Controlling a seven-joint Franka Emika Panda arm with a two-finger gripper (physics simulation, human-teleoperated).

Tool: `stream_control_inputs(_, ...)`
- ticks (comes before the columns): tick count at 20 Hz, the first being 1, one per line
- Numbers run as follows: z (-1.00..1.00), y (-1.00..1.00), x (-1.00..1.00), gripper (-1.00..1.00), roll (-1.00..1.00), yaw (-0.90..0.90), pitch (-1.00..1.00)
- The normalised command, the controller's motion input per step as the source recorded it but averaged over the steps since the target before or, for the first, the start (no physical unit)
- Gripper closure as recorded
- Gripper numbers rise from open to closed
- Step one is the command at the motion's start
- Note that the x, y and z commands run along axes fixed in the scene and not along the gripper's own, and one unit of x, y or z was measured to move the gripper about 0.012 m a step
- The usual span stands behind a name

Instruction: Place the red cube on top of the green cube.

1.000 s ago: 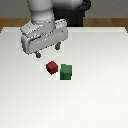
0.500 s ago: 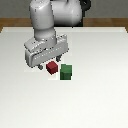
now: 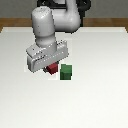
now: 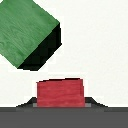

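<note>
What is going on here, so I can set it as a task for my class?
A single robot arm has its gripper down over the red cube on a white table. The green cube sits right beside it on the table, apart from it, with nothing on top. The red cube is not lifted yet; whether the fingers have closed on it cannot be told.

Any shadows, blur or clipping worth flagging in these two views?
Exterior view: soft and low-detail, the gripper hides part of the red cube. Wrist view: sharper, the green cube has a dark side face and is cropped by the frame; a dark band crosses the foreground.
</note>
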Motion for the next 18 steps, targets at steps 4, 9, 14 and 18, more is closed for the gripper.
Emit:
stream_control_inputs(4, 0.25, 0.00, 0.00, 1.00, 0.00, 0.00, 0.00)
stream_control_inputs(9, 1.00, 0.00, 0.00, 1.00, 0.00, 0.00, 0.00)
stream_control_inputs(14, 0.60, 0.20, 0.00, 1.00, 0.00, 0.00, 0.00)
stream_control_inputs(18, 0.00, 0.25, 0.00, 1.00, 0.00, 0.00, 0.00)
